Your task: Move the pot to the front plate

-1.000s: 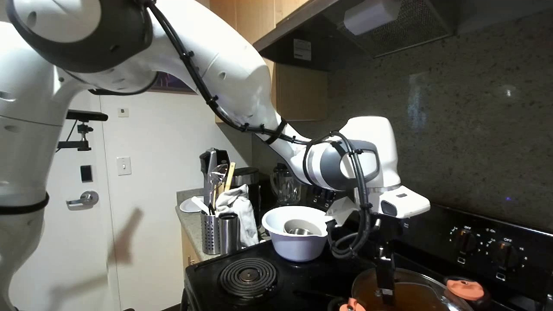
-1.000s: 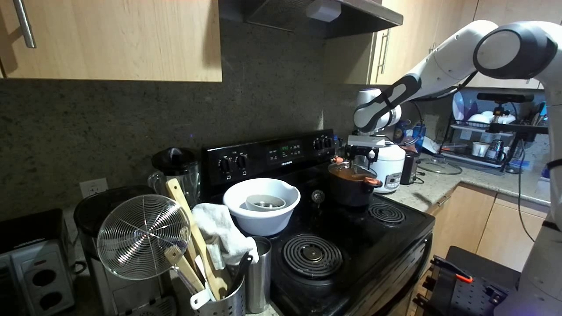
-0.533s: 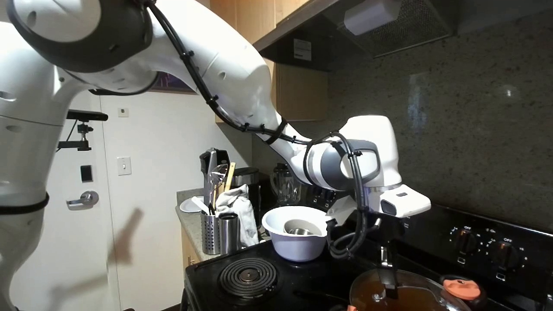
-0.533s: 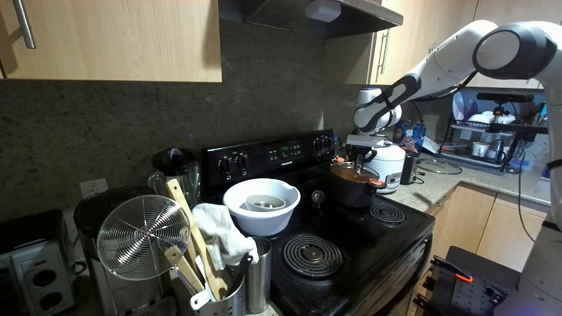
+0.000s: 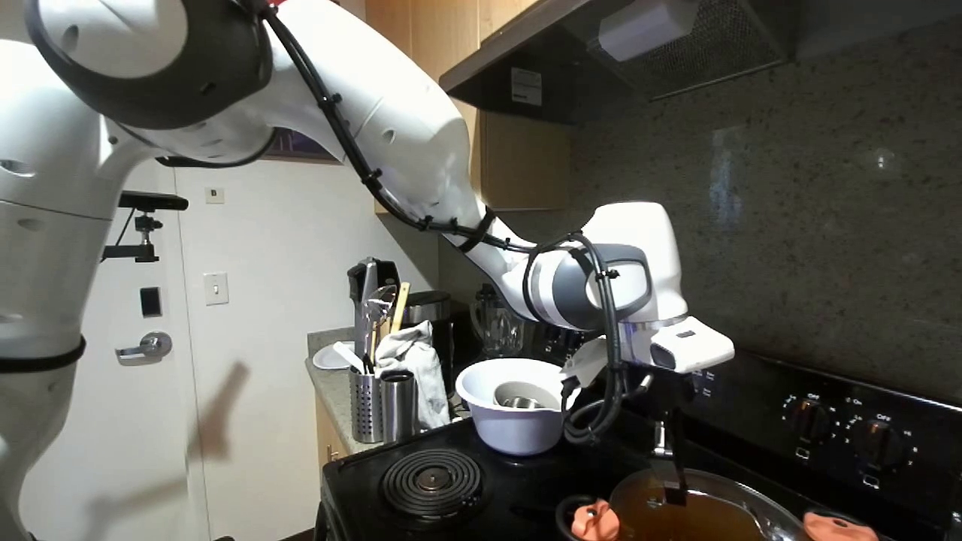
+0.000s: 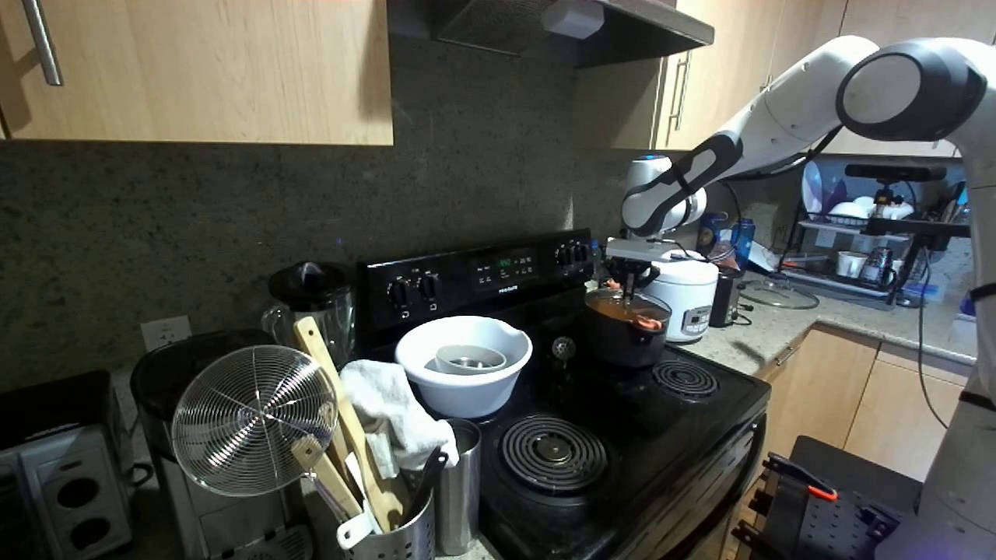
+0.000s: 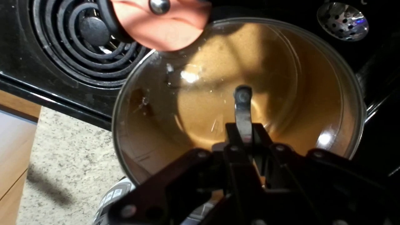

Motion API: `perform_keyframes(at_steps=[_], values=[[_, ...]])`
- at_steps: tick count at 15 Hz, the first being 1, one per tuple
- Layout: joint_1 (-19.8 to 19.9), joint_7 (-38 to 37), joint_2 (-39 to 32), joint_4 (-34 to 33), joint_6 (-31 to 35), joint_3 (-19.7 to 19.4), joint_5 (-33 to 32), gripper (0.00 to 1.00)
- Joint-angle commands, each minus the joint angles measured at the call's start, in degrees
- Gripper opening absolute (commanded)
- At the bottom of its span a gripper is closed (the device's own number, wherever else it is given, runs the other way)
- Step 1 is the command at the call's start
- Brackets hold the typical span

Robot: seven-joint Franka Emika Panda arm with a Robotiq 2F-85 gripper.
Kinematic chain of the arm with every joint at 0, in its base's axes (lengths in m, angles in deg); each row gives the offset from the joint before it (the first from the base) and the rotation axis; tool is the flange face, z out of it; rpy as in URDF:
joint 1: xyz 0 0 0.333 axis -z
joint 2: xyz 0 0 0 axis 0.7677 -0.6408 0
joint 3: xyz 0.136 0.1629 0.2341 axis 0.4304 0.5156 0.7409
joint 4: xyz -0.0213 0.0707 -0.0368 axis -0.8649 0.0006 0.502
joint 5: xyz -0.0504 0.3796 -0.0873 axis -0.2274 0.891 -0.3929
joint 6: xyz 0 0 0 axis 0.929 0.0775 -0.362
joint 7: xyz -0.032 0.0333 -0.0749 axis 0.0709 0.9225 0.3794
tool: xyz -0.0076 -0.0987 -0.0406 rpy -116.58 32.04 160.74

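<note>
- The gripper [image 7: 245,127] has its jaws brought together on the metal lid handle [image 7: 243,107], with a fingertip on either side of the strip.
- The pot [image 6: 626,342] is directly below the jaws, at the rear of the stove [image 6: 603,408]. It is round and upright, its mouth facing up under a glass lid [image 7: 215,62]. Its base touches the stove top.
- The pot's long axis, taken through its two grips, runs roughly from the stove's front side back to the control panel [image 5: 842,424]. The jaws stand between those grips.
- The front orange grip [image 7: 165,26] is up and left of the jaws in the wrist view, pointing towards the stove's front; the rear orange grip [image 5: 836,527] is across from it, on the panel side of the jaws.
- A coil burner [image 7: 92,31] lies beyond the rim from the jaws, on the front grip's side.
- A perforated metal piece [image 7: 343,22] lies up and right of the jaws, outside the rim.
- The white vessel [image 6: 463,397] is well apart from the jaws.
</note>
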Motion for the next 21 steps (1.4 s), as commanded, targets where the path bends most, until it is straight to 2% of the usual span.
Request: perform_keyframes(at_steps=[1,12,21], values=[[-1.3,-1.4,-0.3,-0.5,1.0,-0.3,0.8,0.10],[-7.4,-17.1,2.9,0.5,-4.1,-2.1,-10.8,0.10],[-7.7,-25.7,6.9,1.0,-6.7,-2.6,-17.9,0.10]])
